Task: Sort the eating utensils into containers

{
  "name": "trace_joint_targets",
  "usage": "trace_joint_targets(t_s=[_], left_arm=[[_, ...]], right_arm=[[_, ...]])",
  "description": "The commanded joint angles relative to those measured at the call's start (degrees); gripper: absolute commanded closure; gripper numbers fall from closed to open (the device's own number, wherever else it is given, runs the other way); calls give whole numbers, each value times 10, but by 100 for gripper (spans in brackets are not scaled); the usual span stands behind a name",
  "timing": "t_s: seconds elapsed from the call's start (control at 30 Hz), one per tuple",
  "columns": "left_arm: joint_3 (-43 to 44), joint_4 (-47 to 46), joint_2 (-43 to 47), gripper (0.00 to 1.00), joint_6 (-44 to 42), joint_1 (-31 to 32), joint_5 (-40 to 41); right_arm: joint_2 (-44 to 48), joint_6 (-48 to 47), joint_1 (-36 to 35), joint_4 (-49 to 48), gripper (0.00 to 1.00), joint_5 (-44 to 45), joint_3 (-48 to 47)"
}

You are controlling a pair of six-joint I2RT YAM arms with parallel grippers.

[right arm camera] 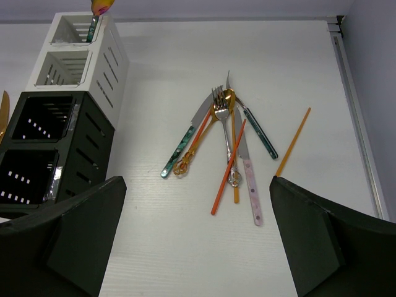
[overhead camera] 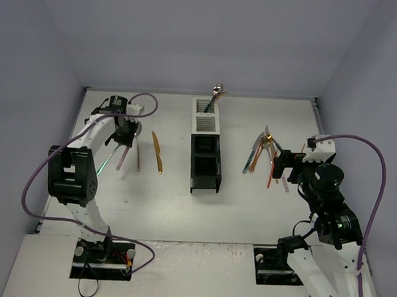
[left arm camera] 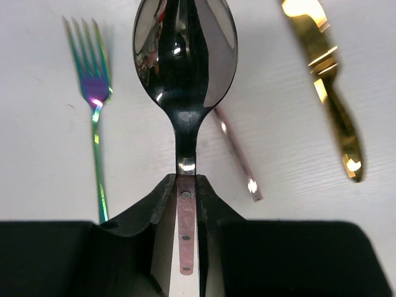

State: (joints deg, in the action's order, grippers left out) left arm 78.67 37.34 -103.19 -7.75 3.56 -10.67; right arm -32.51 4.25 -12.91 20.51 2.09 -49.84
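My left gripper (overhead camera: 126, 135) (left arm camera: 187, 185) is shut on the pink handle of a silver spoon (left arm camera: 184, 55), whose bowl points away from the fingers just above the table. Beside it lie an iridescent fork (left arm camera: 94, 93), a pink-handled utensil (left arm camera: 238, 154) and a gold knife (left arm camera: 328, 80) (overhead camera: 157, 152). The containers (overhead camera: 206, 145) (right arm camera: 62, 105) stand in a row mid-table, two white and two black. Utensils stand in the farthest white bin. My right gripper (overhead camera: 284, 167) (right arm camera: 195, 182) hangs open, a little short of a fanned pile of utensils (right arm camera: 229, 136) (overhead camera: 265, 155).
An orange stick (right arm camera: 292, 141) lies apart at the pile's right, close to the table's right rail (right arm camera: 356, 124). Purple cables (overhead camera: 30, 186) loop around both arms. Walls close the table on the left, far and right sides.
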Motion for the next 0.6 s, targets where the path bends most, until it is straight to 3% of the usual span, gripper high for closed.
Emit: trace_joint_targets(t_s=[0.0, 0.17, 0.33, 0.43, 0.57], left_arm=[[93, -52, 103, 100, 50, 32, -18], [113, -187, 132, 100, 112, 69, -44], [81, -420, 140, 100, 172, 120, -50], [90, -563, 107, 100, 176, 158, -42], [130, -663, 31, 100, 204, 179, -57]], right_arm=[[-7, 0, -6, -32, 0, 2, -23], [-4, 0, -6, -32, 0, 4, -23], [-7, 1, -6, -32, 0, 5, -23], [-8, 1, -6, -31, 0, 6, -22], [-9, 1, -6, -32, 0, 9, -20]])
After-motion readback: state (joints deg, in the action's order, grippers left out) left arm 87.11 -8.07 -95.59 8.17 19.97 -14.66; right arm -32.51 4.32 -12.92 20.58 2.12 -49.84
